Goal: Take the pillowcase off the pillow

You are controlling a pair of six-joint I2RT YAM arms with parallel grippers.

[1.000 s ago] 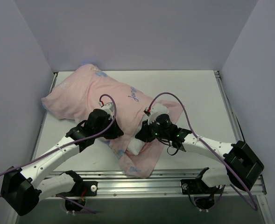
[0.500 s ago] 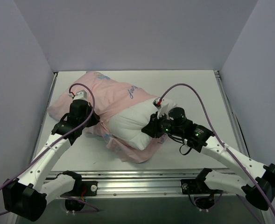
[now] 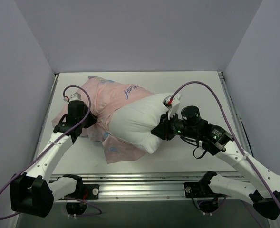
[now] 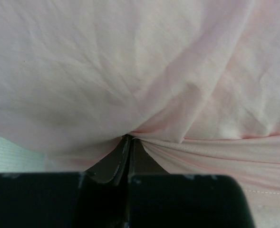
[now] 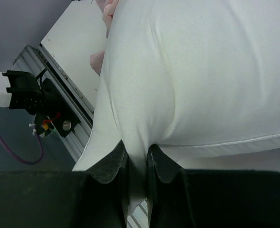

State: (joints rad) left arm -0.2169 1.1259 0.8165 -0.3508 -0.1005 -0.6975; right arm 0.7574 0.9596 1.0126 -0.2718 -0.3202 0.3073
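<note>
I'm holding the left arm [image 3: 49,152] stretched out leftward, left gripper [image 4: 129,138] pinching fully shut; the right arm [image 3: 244,161] is angling inward, right gripper [image 5: 137,151] clamping, jaws slightly apart.

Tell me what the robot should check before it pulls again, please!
1. Left gripper pinching the pillowcase: ok, shut on a pink fold.
2. Right gripper holding the pillow: ok, its jaws clamp a white fold.
3. Pillow partly out of the pillowcase: ok, its right end is bare.
4. Pillow fully out: not ok, its left end is covered in pink fabric.
5. Both grips firm enough not to slip: cannot tell.
</note>
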